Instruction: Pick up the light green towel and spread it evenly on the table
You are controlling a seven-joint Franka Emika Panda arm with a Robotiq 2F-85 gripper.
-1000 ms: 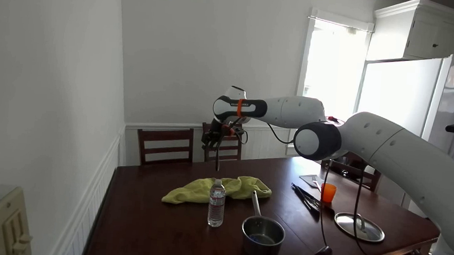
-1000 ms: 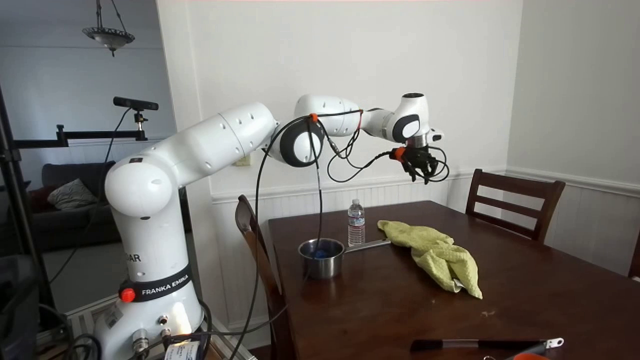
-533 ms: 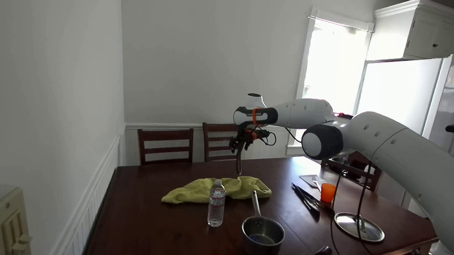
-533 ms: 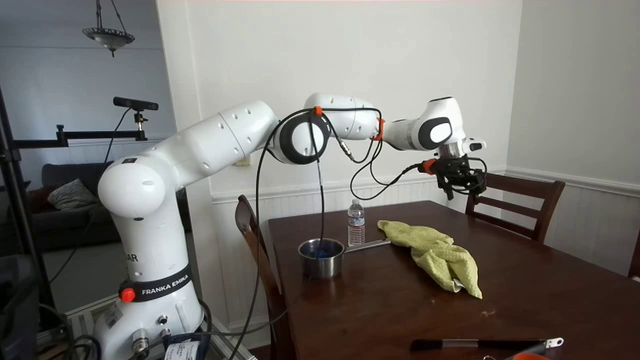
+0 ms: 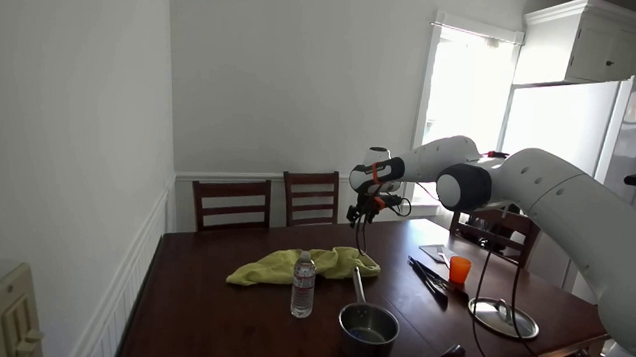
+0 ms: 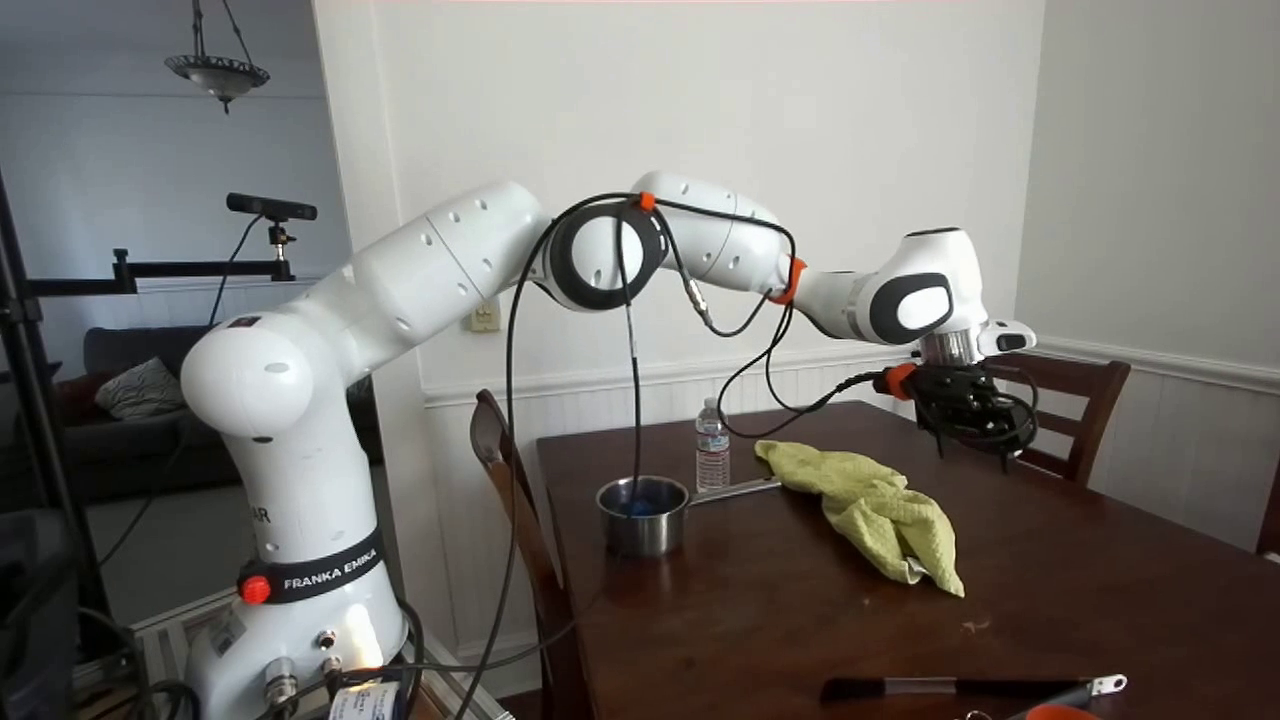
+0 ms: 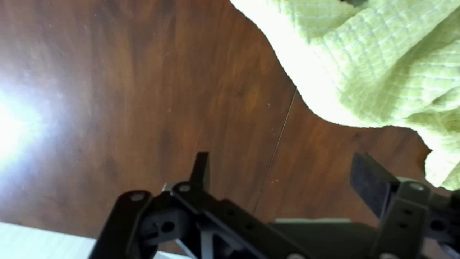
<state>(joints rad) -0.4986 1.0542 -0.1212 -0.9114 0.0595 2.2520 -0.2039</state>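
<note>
The light green towel (image 5: 340,264) lies bunched in a long crumpled strip on the dark wooden table (image 5: 204,326). It also shows in an exterior view (image 6: 862,492), stretching from behind the pan handle toward the middle of the table (image 6: 1110,590). In the wrist view the towel (image 7: 381,72) fills the upper right, with folds and a loose edge. My gripper (image 7: 281,158) is open and empty, with bare table between its fingers. In both exterior views the gripper (image 5: 361,217) (image 6: 972,455) hangs above the table, apart from the towel and near its far end.
A water bottle (image 5: 303,291) stands upright close to the towel. A steel saucepan (image 5: 367,341) has its handle pointing at the towel. Black tongs (image 5: 428,279), an orange cup (image 5: 459,270) and a pan lid (image 5: 502,318) lie farther right. Chairs (image 5: 232,203) (image 6: 1035,395) border the table.
My gripper has moved right and downward in both exterior views, getting lower over the table. The towel and the other objects have not moved.
</note>
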